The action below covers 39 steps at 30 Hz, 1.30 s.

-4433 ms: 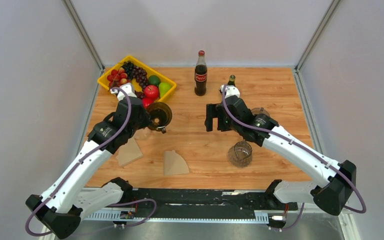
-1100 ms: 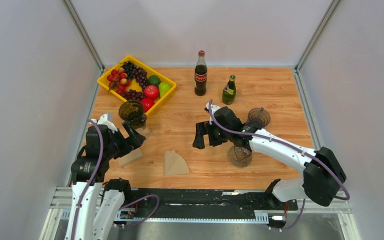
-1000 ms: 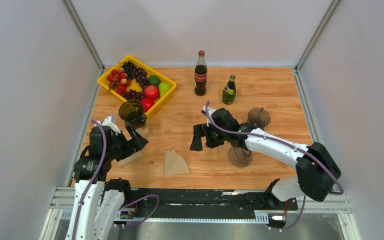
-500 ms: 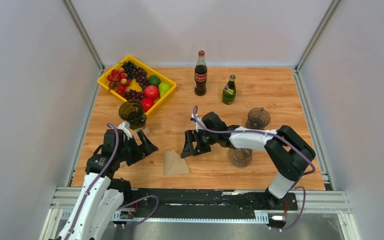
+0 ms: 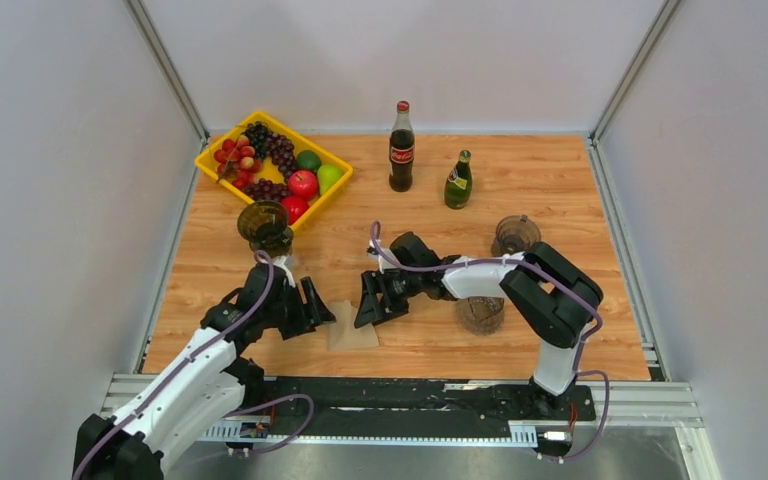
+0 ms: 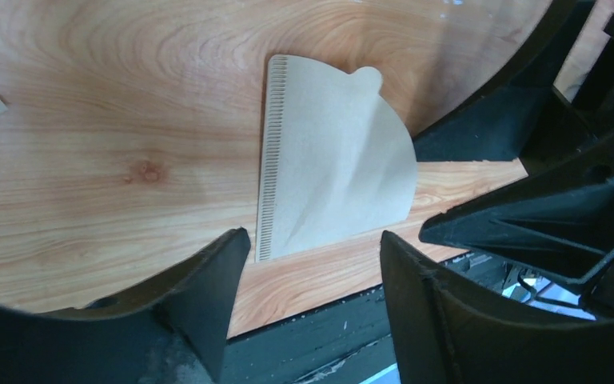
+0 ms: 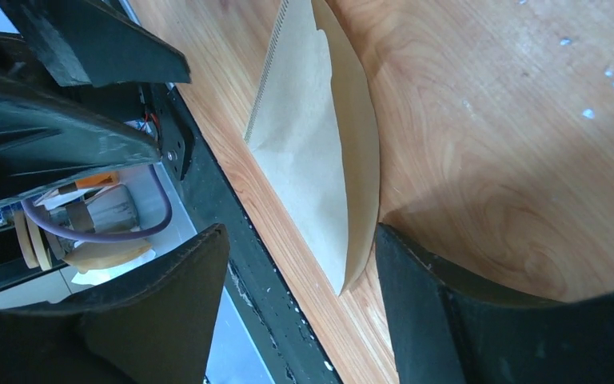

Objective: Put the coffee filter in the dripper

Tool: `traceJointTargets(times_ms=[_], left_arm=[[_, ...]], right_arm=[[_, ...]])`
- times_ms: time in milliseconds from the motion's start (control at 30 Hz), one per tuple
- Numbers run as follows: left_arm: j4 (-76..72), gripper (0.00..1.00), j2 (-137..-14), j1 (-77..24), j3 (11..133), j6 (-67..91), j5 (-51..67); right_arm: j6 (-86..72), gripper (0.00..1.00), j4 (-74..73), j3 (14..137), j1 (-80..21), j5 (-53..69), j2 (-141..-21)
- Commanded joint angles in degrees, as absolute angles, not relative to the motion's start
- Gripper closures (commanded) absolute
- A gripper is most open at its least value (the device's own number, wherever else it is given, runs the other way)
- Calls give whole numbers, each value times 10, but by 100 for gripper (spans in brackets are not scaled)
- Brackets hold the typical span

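The coffee filter (image 6: 332,180) is lying flat on the wooden table (image 5: 560,180), close to its near edge, fan-shaped, with a crimped seam running along one straight side. The left gripper (image 6: 312,252) is hanging low over the table with its fingers spread wide; the filter is sitting in line with the gap and is not gripped. The right gripper (image 7: 300,240) is facing it from the opposite side, likewise spread apart, one finger lying just beside the filter's curved edge (whether it is touching the paper cannot be told from the wrist view). The two grippers are standing near each other with the filter between them. The brown dripper (image 5: 264,223) is standing upright, well apart from the filter and just beside the yellow fruit tray (image 5: 340,186). A clear glass vessel (image 5: 480,313) is standing beside the right arm, a second glass vessel (image 5: 516,234) is farther back, and a cola bottle (image 5: 401,146) and a green bottle (image 5: 458,180) are standing towards the rear.
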State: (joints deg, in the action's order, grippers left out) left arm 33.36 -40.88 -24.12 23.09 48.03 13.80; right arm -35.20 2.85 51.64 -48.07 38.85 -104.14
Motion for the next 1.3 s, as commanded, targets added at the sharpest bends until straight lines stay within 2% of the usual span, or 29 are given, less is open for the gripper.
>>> traceJointTargets(times_ms=[0, 167, 367, 700, 933, 1267], left_arm=[[281, 35, -436, -259, 211, 505, 128], [248, 56, -478, -272, 198, 506, 125], [222, 69, -526, -297, 196, 511, 121], [200, 77, -565, -312, 186, 523, 107], [190, 82, -574, -316, 170, 544, 102], [177, 83, -548, -317, 146, 566, 101]], right_arm=[[-370, 32, 70, 542, -490, 405, -1054], [-376, 36, 70, 553, -494, 411, -1054], [-375, 37, 70, 558, -500, 417, -1057], [-379, 39, 72, 572, -517, 423, -1081], [-408, 47, 74, 584, -532, 357, -1085], [-414, 53, 76, 589, -553, 346, -1098]])
